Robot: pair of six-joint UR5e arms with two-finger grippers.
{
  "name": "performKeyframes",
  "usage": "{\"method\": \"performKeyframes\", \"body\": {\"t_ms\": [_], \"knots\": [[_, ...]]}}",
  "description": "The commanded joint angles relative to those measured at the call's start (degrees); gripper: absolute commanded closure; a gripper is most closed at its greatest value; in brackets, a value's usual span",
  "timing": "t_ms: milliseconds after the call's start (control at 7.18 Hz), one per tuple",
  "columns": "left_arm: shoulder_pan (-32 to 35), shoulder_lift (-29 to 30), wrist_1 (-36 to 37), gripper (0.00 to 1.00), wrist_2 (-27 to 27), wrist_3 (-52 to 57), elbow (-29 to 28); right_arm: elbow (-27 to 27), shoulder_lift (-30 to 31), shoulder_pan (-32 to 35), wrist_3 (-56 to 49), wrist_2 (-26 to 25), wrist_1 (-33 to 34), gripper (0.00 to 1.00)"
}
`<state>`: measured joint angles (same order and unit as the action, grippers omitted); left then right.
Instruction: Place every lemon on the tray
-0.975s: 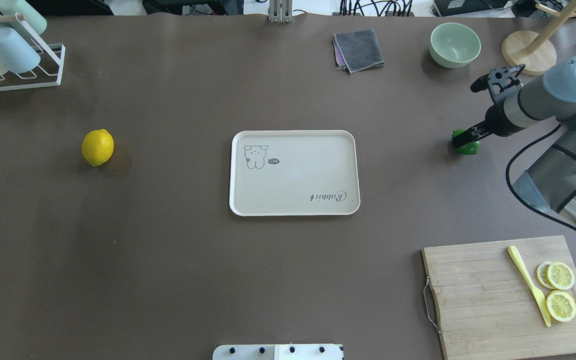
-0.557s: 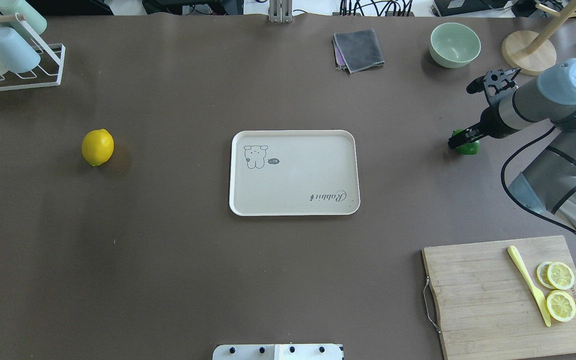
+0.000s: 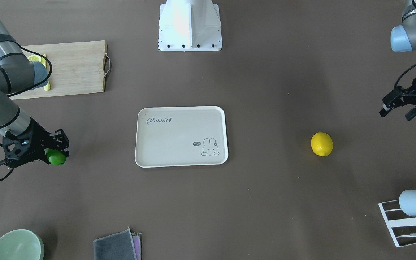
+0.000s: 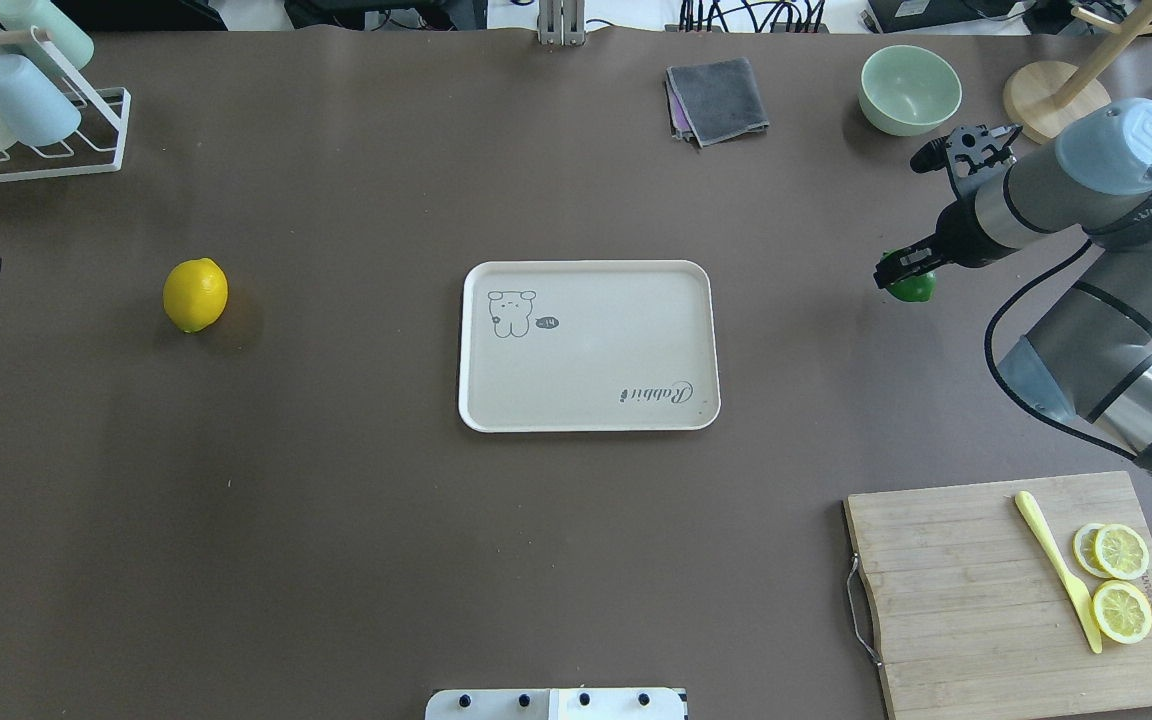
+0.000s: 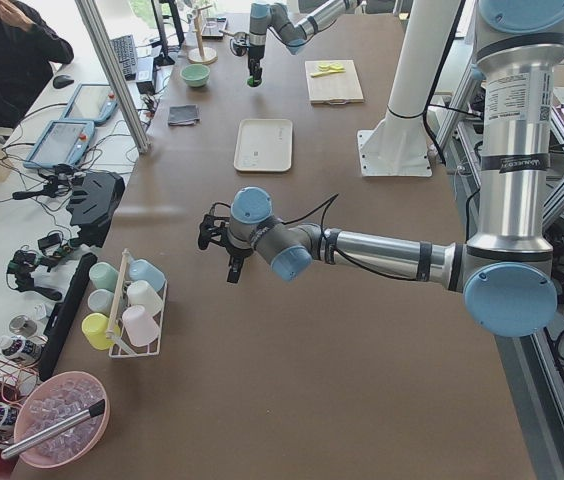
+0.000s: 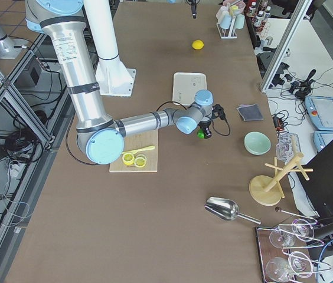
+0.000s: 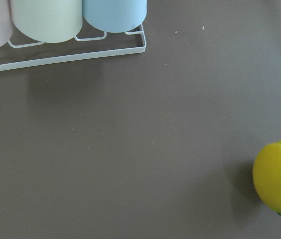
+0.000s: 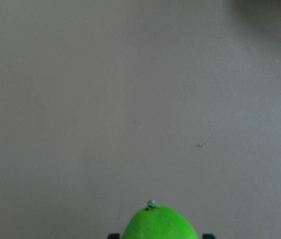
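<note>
Glossy green lemon [image 3: 57, 158] is clamped by the right gripper [image 4: 904, 280], well apart from the beige rectangular tray [image 4: 596, 345]. A bright yellow lemon [image 4: 195, 294] is seated on the brown table [image 4: 336, 520] opposite. The left gripper [image 3: 395, 112] is held spread.

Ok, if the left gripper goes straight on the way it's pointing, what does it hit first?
Probably bare table: the left gripper points down at it, with the yellow lemon off at the wrist view's edge, so it likely misses.
</note>
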<state>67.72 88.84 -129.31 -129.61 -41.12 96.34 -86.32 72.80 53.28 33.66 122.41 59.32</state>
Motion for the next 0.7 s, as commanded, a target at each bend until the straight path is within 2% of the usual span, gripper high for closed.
{"method": "performKeyframes", "body": {"t_ms": [0,279,418,557], "knots": [[-5.9,3.5,-1.2,0.02,5.1,-0.7,0.1,-8.3,-2.9,0.9,4.3,2.1,11.6,1.0],[-12.8,7.5,-1.0,0.02,11.8,-1.5,-0.5,-12.0,-3.2,2.2,6.6,3.8,13.8,1.0],[-15.9,7.7,-1.0,0.02,17.5,-1.2,-0.6,-12.3,-3.3,2.6,6.7,4.3,13.9,1.0],[-18.8,8.6,-1.0,0.02,20.7,-0.7,-0.8,-12.3,-3.6,2.8,6.8,4.5,13.9,1.0]]}}
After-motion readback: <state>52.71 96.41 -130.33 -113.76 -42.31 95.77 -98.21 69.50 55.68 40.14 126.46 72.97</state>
